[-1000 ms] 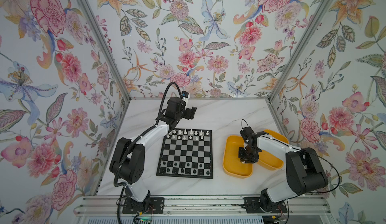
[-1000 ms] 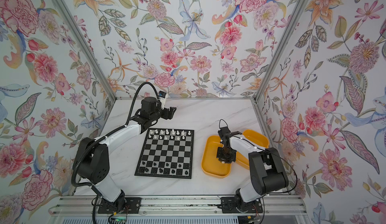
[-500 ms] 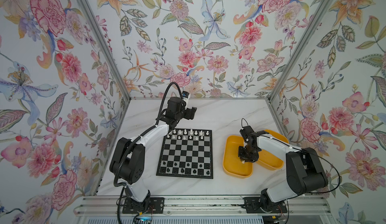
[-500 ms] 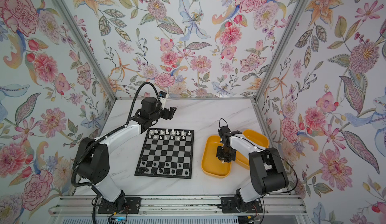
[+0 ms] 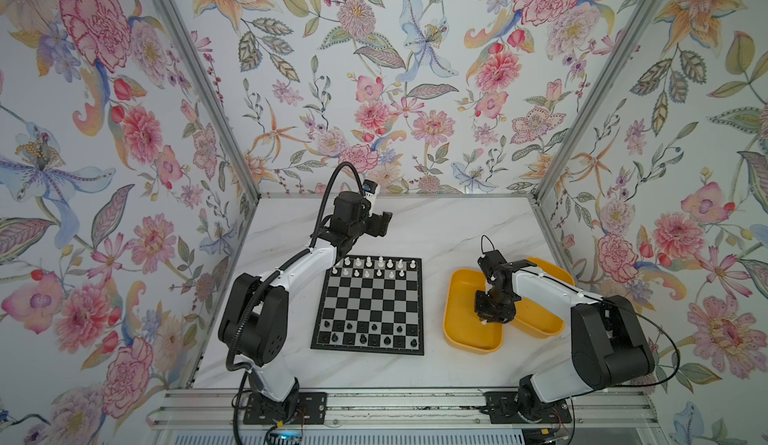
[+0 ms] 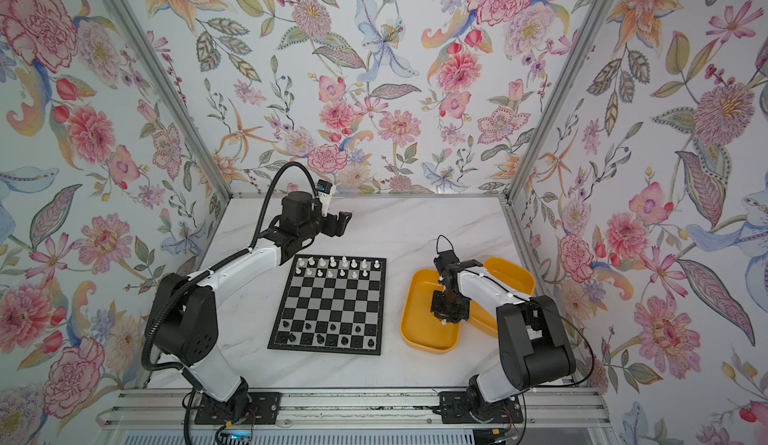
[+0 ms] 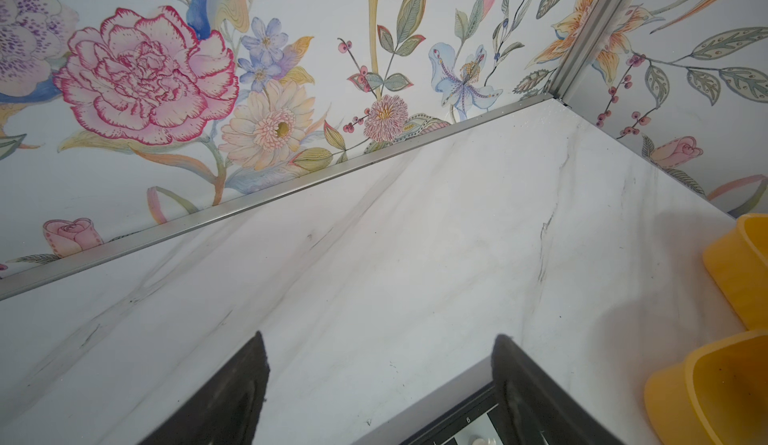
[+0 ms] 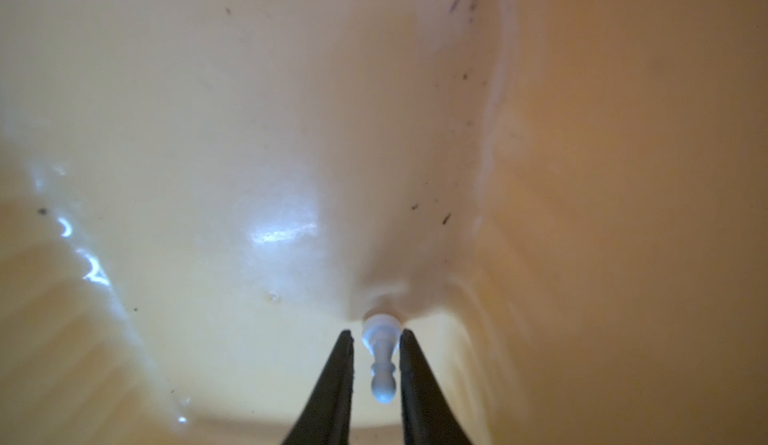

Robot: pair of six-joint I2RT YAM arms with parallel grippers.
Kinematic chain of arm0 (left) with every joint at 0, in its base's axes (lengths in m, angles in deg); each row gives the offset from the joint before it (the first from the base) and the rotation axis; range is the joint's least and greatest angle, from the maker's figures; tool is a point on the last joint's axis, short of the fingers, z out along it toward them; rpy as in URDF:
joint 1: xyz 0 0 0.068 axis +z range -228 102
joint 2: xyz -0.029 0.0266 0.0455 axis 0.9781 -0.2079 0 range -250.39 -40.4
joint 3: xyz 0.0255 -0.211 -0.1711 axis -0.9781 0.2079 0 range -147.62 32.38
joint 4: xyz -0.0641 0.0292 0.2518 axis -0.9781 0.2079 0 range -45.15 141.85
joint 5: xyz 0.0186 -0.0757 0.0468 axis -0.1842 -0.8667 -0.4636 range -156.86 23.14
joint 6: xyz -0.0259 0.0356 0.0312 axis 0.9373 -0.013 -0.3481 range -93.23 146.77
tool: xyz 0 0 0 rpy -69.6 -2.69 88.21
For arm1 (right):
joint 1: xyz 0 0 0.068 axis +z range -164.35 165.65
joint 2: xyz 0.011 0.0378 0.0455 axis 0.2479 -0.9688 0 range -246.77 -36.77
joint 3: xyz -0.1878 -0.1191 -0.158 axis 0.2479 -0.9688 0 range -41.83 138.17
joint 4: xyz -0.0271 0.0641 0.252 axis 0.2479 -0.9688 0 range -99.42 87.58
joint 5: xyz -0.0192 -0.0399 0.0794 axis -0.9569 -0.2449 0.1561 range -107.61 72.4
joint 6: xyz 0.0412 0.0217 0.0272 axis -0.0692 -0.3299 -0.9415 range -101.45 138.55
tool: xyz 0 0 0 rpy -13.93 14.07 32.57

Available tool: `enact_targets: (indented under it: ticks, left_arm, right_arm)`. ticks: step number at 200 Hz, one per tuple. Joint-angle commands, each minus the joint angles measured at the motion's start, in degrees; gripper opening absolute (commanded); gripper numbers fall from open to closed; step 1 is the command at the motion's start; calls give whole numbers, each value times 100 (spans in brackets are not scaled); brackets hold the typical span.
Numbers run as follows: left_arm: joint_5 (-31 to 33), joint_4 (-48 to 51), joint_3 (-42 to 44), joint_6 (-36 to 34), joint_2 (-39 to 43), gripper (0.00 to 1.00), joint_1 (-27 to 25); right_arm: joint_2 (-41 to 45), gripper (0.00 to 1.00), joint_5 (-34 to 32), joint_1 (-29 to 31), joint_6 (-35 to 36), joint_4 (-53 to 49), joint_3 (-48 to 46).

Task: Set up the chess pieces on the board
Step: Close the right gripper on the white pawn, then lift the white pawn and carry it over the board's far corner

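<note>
Reaching down into the nearer yellow tub [image 5: 459, 330], the right gripper [image 8: 376, 335] has its jaws narrow on either side of an upright white pawn [image 8: 380, 355]; whether they pinch it, I cannot tell. The left gripper [image 7: 379, 337] hangs wide open and empty beyond the far edge of the board [image 5: 370, 301], whose far rows hold white pieces [image 5: 368, 263] and near rows black pieces [image 5: 363, 338].

- Yellow tub [image 5: 457, 318], second tub [image 5: 540, 323] touching it, perhaps overlapping its rim
- Marbled white table [image 5: 449, 231] under both
- Floral walls [image 5: 374, 69] on three sides
- Metal rail [image 5: 395, 407] along the front edge
</note>
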State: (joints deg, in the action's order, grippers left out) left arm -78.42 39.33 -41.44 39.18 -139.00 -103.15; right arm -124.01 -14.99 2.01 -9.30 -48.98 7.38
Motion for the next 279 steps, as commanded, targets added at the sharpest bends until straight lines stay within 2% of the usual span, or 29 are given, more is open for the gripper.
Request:
enact_targets:
  ticks: [1, 171, 279]
  left_arm:
    - [18, 64, -177, -63, -62, 85, -55]
    - [109, 58, 123, -2, 218, 85, -105]
    - [370, -45, 1047, -19, 1008, 85, -113]
  right_arm:
    - [168, 22, 7, -29, -75, -177, -103]
    - [32, 10, -18, -23, 162, -207, 129]
    - [-277, 9, -43, 431, 250, -729, 1469]
